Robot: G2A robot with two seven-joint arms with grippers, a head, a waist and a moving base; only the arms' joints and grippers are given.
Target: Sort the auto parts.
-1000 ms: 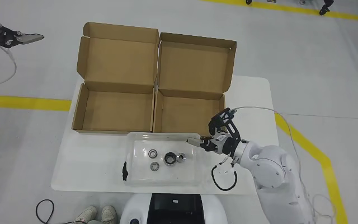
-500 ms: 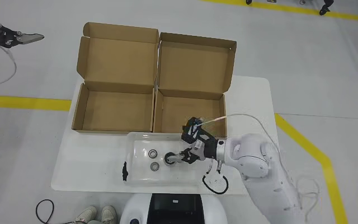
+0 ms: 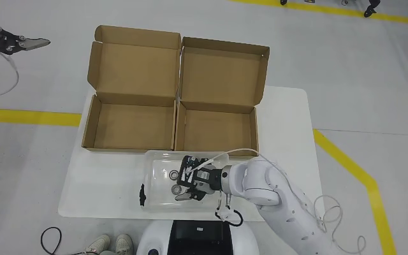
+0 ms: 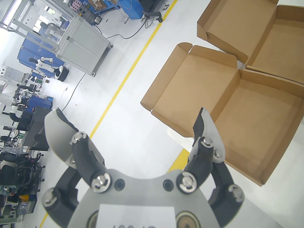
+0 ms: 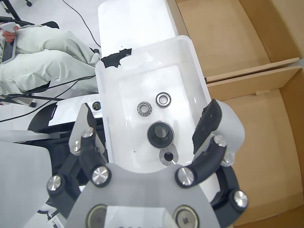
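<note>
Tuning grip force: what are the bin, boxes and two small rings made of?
Bin: clear plastic, glossy; the white table shows through it. Boxes: brown cardboard, matte, with folded flaps. Small rings: likely steel, bright silvery shine, ribbed sides; probably bearings.

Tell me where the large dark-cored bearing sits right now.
Right wrist view: the large bearing lies in the clear bin, under the open right gripper, between two small bearings and a silver collar.
</note>
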